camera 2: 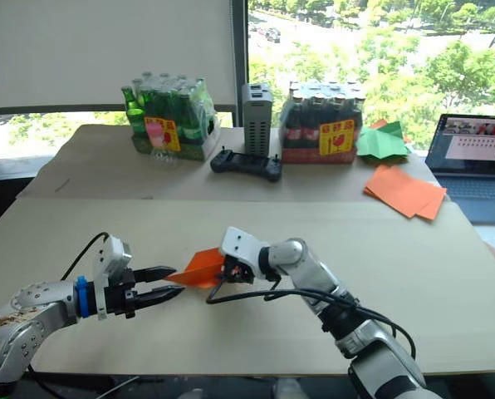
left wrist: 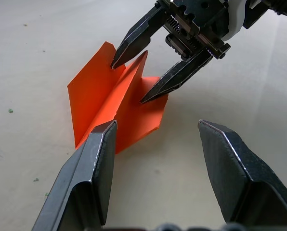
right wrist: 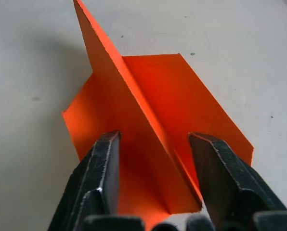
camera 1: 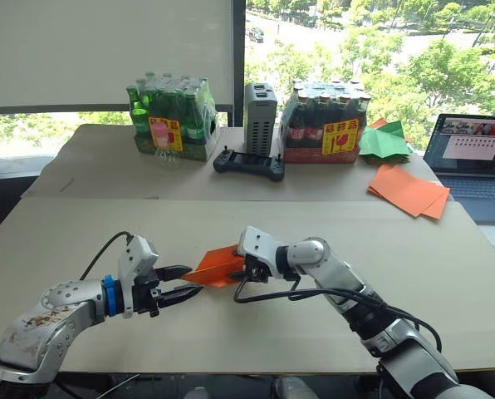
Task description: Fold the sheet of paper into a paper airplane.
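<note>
Orange paper airplane [left wrist: 117,108] between spread right pincer [left wrist: 143,79] fingers, left pincer [camera 1: 188,283] open, just beside it

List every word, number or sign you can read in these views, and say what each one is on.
No text can be read.
Yellow-and-red label on the green bottle pack: print too small to read.
Similar label on the dark bottle pack: a red heart shape shows, characters too blurred.
Laptop screen: content too small.
Orange paper airplane: no print.
</note>
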